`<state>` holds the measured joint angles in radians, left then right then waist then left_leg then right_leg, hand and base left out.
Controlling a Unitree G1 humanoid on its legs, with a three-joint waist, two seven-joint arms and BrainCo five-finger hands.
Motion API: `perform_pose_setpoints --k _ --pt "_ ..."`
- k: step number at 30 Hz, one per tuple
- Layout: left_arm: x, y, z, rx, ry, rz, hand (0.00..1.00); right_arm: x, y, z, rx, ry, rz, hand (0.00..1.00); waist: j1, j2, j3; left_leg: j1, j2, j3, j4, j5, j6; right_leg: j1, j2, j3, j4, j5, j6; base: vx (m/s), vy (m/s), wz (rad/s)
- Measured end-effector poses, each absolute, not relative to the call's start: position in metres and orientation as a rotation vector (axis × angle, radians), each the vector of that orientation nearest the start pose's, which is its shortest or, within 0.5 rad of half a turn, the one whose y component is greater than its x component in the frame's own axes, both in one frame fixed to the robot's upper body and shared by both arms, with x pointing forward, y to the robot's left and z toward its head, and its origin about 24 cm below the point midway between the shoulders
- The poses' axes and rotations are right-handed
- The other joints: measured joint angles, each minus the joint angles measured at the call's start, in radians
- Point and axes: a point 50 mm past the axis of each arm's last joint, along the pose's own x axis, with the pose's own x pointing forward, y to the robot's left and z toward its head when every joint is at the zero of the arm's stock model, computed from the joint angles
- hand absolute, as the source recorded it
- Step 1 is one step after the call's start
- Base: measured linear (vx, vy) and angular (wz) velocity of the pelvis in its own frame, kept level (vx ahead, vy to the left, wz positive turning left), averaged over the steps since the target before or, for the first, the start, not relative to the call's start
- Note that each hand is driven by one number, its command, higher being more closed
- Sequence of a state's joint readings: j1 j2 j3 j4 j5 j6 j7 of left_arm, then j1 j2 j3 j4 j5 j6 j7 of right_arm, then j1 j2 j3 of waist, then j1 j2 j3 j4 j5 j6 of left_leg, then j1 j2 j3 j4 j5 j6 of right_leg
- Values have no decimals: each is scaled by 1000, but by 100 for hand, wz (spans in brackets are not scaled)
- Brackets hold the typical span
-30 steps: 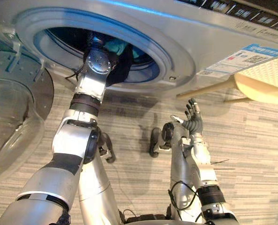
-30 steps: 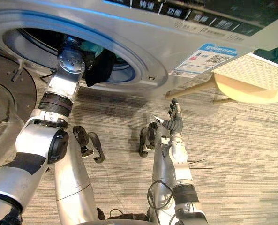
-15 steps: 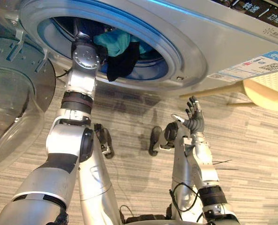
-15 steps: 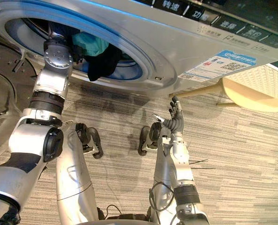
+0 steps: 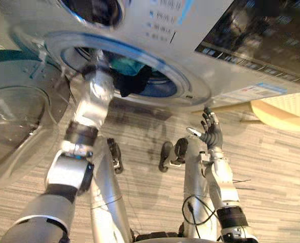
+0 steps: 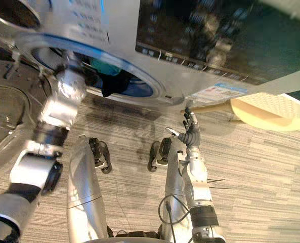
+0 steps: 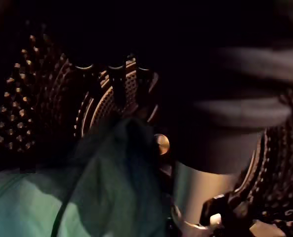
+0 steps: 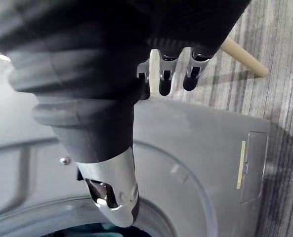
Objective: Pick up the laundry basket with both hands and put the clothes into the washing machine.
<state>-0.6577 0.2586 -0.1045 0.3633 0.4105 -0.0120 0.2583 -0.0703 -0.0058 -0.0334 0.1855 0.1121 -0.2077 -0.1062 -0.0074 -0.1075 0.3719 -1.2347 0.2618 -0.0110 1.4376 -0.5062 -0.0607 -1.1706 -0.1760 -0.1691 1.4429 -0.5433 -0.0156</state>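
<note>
Striped floor (image 5: 271, 167), washing machine (image 5: 190, 55): clothes (image 5: 127, 65) inside, dark garment (image 5: 125, 87) overhanging rim (image 5: 193, 97); left hand (image 7: 117, 84) fingers unreadable, right hand (image 5: 210, 132) fingers apart.

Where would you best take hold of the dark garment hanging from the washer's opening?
I'd pinch the dark garment by its hanging fold, from the front below the rim: that part droops free; the rest lies inside by the teal cloth.

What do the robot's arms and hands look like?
The left arm and right arm are shiny silver-grey with dark bands at the joints. The right hand has silver fingers with dark tips and a dark ribbed cover over its back and wrist.
</note>
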Motion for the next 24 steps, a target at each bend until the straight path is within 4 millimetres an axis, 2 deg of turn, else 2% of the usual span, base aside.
perform_pose_setpoints --k 1,2,3,4,6,7,10,12,13,15,17,19,21,24 --pt "351 151 132 623 -309 135 0 261 -162 28 99 -51 -144 0 7 0 0 63 0 5 -34 2 -4 62 1 -7 -33 0 0 109 -69 17" --pt "345 153 116 593 -259 128 0 259 -163 25 94 -35 -148 0 10 0 -2 97 0 9 -54 4 -7 95 1 -9 -52 0 0 124 -79 12" --pt "331 156 84 527 -156 123 0 253 -166 18 73 -5 -155 0 18 1 -15 160 -1 19 -98 6 -11 156 3 -14 -94 0 0 108 -63 9" --pt "322 158 68 486 -102 124 0 250 -167 13 57 15 -159 0 20 2 -23 195 -1 22 -122 7 -14 192 6 -18 -117 0 0 133 -78 13" --pt "281 172 14 369 84 163 0 232 -171 -7 39 103 -175 0 28 2 -70 327 0 33 -219 17 -30 325 19 -32 -217 5 3 134 -65 13" --pt "270 175 2 342 132 171 0 228 -172 -12 26 127 -177 0 29 3 -80 364 -1 39 -246 22 -31 362 20 -37 -244 8 5 155 -51 14" --pt "220 197 -44 226 335 249 0 206 -175 -37 4 251 -192 0 36 11 -122 565 -5 69 -430 72 -35 558 38 -57 -430 59 12 160 -14 8" --pt "201 202 -67 196 444 266 0 195 -177 -52 1 327 -200 0 45 15 -133 687 -19 99 -551 109 -34 666 42 -54 -542 95 22 186 33 -2" --pt "187 200 -84 170 527 261 0 186 -179 -65 0 393 -214 0 49 29 -160 759 -21 119 -633 133 -32 734 55 -53 -632 129 28 189 45 -9" --pt "172 199 -101 162 616 250 0 178 -182 -78 -1 463 -231 0 50 41 -187 830 -24 146 -720 162 -30 792 67 -45 -724 166 33 133 57 -19" --pt "150 200 -121 145 743 258 0 165 -187 -98 3 570 -259 0 44 60 -224 919 -33 178 -850 208 -31 867 87 -33 -866 227 45 121 58 -29" --pt "132 192 -137 125 847 237 0 145 -196 -121 -3 710 -291 0 29 86 -260 1011 -49 215 -1000 267 -31 951 109 -12 -1044 312 53 137 66 -32" --pt "130 190 -140 137 870 224 0 136 -202 -130 -12 773 -302 0 13 103 -267 1052 -60 231 -1059 294 -28 989 121 9 -1129 357 59 151 75 -37" --pt "140 188 -138 147 848 213 0 127 -214 -135 3 819 -357 0 16 127 -267 1089 -85 144 -1083 299 -28 1034 150 69 -1216 415 63 119 37 -63"
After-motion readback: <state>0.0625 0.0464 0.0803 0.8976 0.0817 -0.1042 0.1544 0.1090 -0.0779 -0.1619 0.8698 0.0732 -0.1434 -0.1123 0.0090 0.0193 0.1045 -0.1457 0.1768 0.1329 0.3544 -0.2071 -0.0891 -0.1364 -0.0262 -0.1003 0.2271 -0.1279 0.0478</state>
